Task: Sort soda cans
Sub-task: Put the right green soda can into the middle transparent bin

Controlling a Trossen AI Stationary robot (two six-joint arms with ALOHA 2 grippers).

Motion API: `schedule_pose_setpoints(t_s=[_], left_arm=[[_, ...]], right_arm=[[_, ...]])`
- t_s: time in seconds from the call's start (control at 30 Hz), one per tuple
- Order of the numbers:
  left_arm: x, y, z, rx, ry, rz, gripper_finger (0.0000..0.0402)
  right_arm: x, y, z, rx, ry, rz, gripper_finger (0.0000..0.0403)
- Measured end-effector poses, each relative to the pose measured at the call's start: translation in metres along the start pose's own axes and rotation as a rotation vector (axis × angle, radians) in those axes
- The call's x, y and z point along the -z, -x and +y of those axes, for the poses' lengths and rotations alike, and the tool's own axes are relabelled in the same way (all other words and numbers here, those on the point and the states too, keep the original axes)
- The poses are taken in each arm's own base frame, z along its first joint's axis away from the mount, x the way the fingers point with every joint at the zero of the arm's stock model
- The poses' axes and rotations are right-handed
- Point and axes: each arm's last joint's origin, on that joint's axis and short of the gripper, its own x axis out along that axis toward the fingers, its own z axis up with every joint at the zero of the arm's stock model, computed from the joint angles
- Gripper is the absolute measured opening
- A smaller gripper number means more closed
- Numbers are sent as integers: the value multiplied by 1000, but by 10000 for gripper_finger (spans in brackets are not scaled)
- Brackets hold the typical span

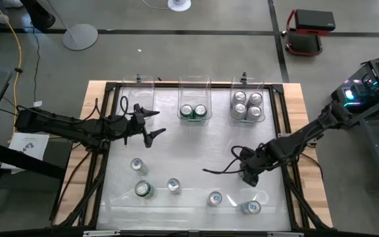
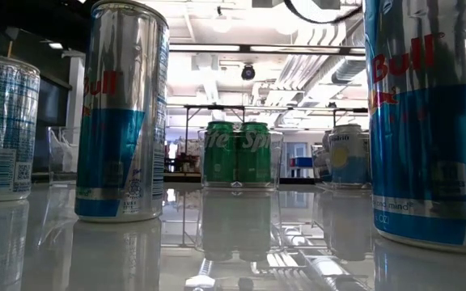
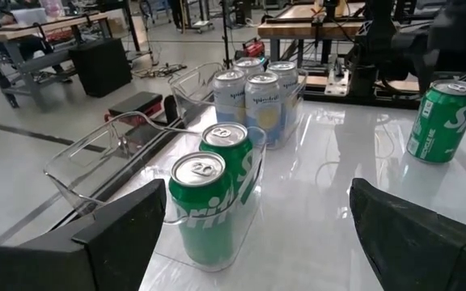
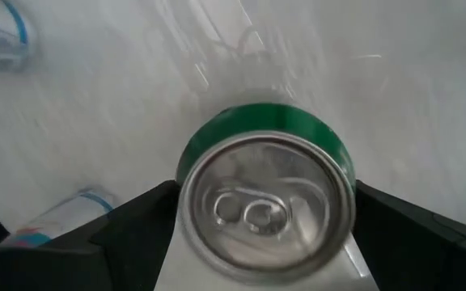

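One green can [image 4: 265, 190] hidden under right gripper [image 1: 250, 176] overhead, fingers spread astride it, left gripper [image 1: 151, 123] spread, empty.

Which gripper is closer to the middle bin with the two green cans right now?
Left. The left gripper hovers open just beside the middle bin, facing it. The right gripper is farther off, toward the table's front, its open fingers around another green can.

soda cans [image 1: 195, 111] upright, some binned, others loose
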Motion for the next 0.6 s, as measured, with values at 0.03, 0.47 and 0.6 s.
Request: schedule_pose_setpoints(t_s=[0.03, 0.47, 0.6], left_arm=[[0, 0, 0, 0, 1, -2, 367], [-1, 0, 0, 0, 5, -9, 367], [-3, 0, 0, 0, 12, -25, 367]], right_arm=[[0, -3, 0, -4, 8, 2, 339], [-9, -19, -6, -33, -14, -51, 282], [-34, -6, -2, -110, 14, -185, 282]])
